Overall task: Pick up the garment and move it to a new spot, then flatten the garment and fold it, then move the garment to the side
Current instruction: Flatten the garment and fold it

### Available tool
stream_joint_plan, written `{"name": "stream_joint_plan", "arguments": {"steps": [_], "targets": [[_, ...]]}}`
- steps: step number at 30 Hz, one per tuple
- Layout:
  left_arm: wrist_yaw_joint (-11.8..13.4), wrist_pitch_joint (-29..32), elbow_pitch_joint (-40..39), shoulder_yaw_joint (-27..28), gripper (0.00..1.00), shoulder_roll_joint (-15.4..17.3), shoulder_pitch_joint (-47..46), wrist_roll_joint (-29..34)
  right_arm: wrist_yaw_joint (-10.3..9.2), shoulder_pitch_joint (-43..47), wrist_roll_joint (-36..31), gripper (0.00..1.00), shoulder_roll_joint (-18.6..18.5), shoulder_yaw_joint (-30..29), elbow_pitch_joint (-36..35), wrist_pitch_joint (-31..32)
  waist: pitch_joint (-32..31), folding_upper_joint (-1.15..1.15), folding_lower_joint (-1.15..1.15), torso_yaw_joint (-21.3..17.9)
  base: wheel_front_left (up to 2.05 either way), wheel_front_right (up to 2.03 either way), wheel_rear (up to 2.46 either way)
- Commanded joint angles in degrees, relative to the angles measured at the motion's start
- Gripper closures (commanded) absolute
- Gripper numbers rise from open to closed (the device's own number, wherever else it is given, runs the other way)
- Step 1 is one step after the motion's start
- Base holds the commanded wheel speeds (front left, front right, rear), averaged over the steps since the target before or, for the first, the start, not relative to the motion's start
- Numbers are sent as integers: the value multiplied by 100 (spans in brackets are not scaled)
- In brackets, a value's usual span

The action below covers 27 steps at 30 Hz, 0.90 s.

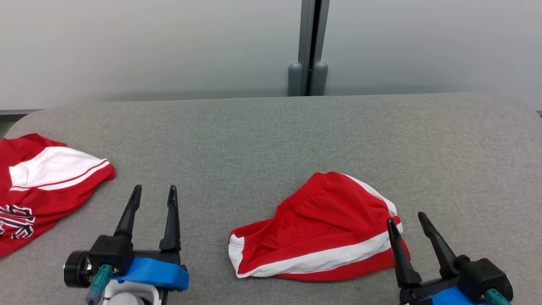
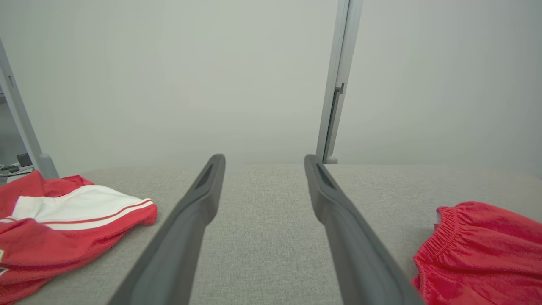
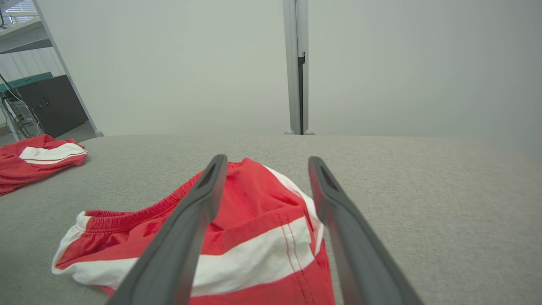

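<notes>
A crumpled red garment (image 1: pixel 322 228), shorts with white side stripes and an elastic waistband, lies on the grey table (image 1: pixel 271 135) right of centre. My right gripper (image 1: pixel 405 217) is open at its right edge, its left finger over the cloth and nothing between the fingers. The right wrist view looks over the shorts (image 3: pixel 262 203) between the open right gripper's (image 3: pixel 266 157) fingers. My left gripper (image 1: pixel 154 188) stands open over bare table, left of the shorts. In the left wrist view the open left gripper (image 2: pixel 263 157) frames bare table, with the shorts (image 2: pixel 478 245) at the lower right.
A second red and white garment (image 1: pixel 42 186), a jersey with dark lettering, lies bunched at the table's left edge (image 2: pixel 63 220) (image 3: pixel 38 159). A pale wall with a grey post (image 1: pixel 311 46) stands behind the table. Bare table stretches across the back and far right.
</notes>
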Motion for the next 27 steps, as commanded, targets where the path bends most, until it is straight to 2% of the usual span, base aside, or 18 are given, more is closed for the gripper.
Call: {"name": "stream_joint_plan", "arguments": {"steps": [1, 7, 18, 27], "targets": [[-31, -17, -3, -50, 0, 3, -181, 48, 2, -72, -33, 0, -5, -15, -28, -19, 9, -1, 0, -45, 0, 0, 0], [-52, -17, -20, -110, 0, 56, -445, 84, 3, -73, 23, 0, -7, -121, -107, -20, 26, -1, 0, -224, 0, 0, 0], [-69, -17, -23, 51, 0, 86, -87, 75, 3, -23, -41, 0, -8, -479, -130, -19, -34, -1, 0, -320, 0, 0, 0], [-78, -17, 16, 42, 0, 117, -242, 113, 2, -78, -21, 0, -8, -512, -95, -19, -10, -1, 0, -442, 0, 0, 0]]}}
